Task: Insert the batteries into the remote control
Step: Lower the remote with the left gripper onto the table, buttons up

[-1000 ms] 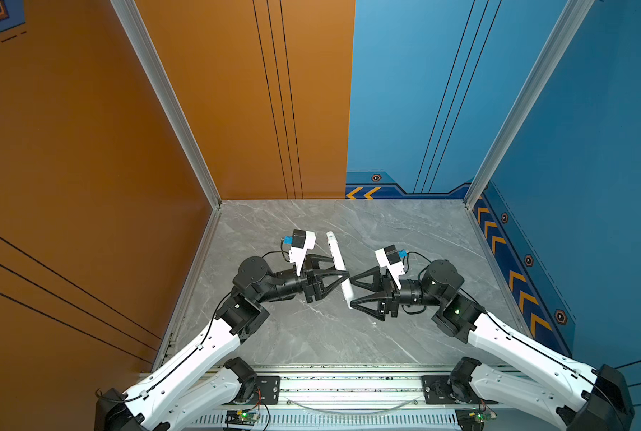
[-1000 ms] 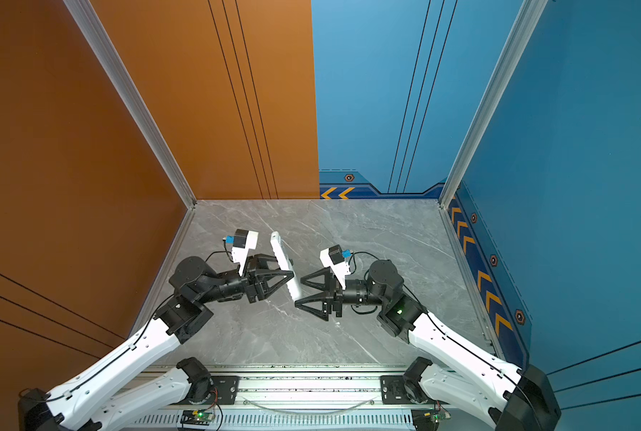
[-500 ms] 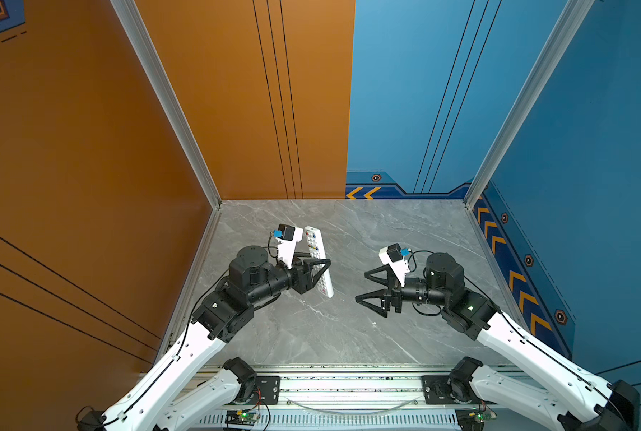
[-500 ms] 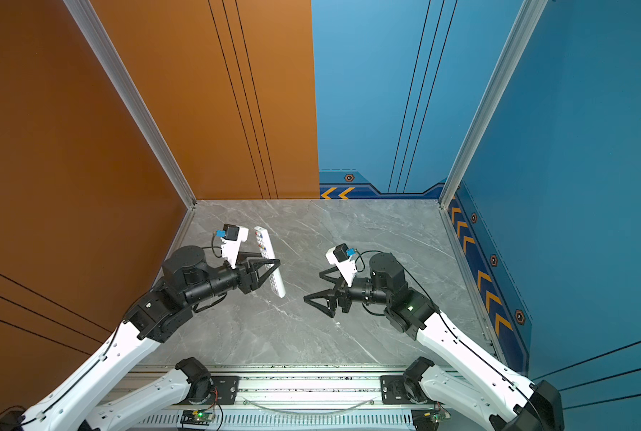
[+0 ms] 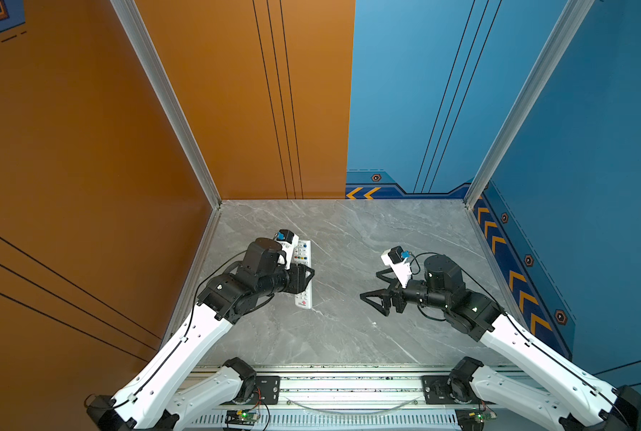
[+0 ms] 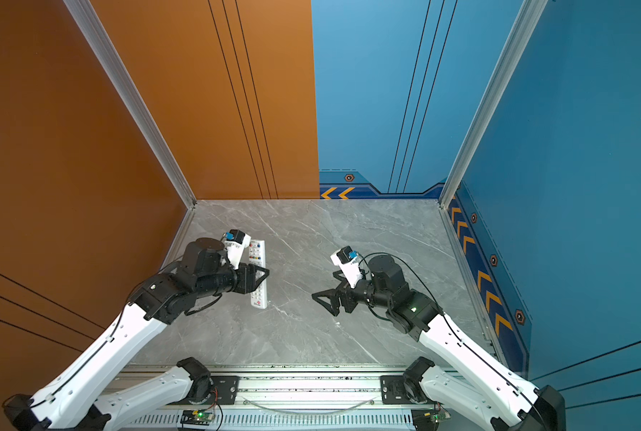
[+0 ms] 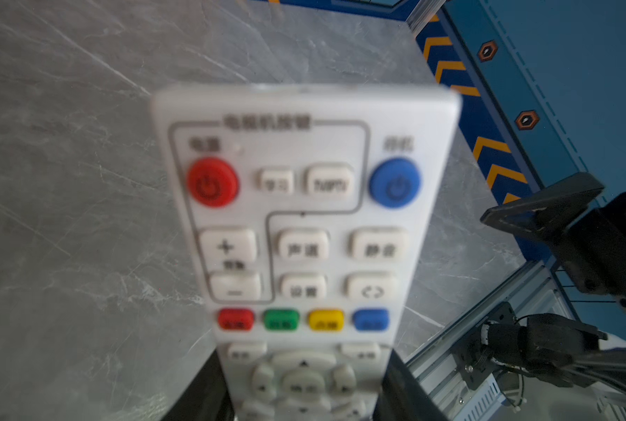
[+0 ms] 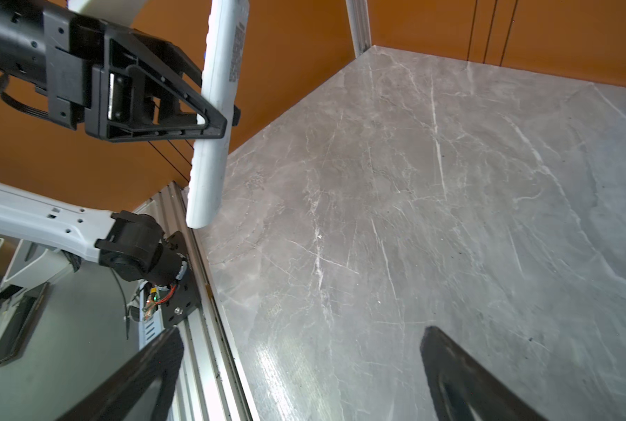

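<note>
The remote control is a long white bar, held buttons-up well above the left part of the table. My left gripper is shut across its middle. In the left wrist view the remote control fills the frame, with a black jaw on each side of it at my left gripper. My right gripper stands wide open and empty to the right of the remote, apart from it. The right wrist view shows the remote's plain white back. No batteries are in view.
The grey marble tabletop is walled by an orange panel on the left and a blue panel on the right. An aluminium rail with both arm bases runs along the front edge.
The right gripper has opened wide and backed off to the right. The left arm has carried the remote leftwards and turned it buttons-up.
</note>
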Robot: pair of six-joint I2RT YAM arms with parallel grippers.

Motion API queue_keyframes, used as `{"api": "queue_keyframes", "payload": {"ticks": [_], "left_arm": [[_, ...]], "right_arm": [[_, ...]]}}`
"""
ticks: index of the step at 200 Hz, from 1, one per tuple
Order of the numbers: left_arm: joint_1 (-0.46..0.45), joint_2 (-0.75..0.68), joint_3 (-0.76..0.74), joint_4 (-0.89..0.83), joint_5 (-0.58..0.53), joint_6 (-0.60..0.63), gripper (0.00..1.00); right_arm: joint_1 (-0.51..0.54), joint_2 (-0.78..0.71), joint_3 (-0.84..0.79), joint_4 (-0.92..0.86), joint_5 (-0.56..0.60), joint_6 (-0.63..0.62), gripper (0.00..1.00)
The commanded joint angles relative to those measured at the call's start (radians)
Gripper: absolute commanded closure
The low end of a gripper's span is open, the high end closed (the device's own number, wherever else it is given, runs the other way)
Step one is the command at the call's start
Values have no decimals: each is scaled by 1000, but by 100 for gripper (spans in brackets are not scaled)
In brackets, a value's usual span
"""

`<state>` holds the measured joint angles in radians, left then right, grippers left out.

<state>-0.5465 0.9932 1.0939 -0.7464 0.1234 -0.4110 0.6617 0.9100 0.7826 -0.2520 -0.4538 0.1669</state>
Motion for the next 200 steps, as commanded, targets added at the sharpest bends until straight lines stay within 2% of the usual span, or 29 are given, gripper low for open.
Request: {"api": "queue_keyframes", "payload": {"ticks": [1,39,96,200], "left_arm": [[16,35,38,-84,-32,14,91],[33,103,33,-135,-87,12,91],[44,191,4,-139,-89,-5,89],[33,377,2,-97,-68,-42,86]], "right_arm": [[-3,11,5,-59,92,-32,0],[-12,51,-7,-68,126,-29,0],[-12,89,-25,-78,209,-48,0],[-16,65,-84,-71,223,-37,0]]}}
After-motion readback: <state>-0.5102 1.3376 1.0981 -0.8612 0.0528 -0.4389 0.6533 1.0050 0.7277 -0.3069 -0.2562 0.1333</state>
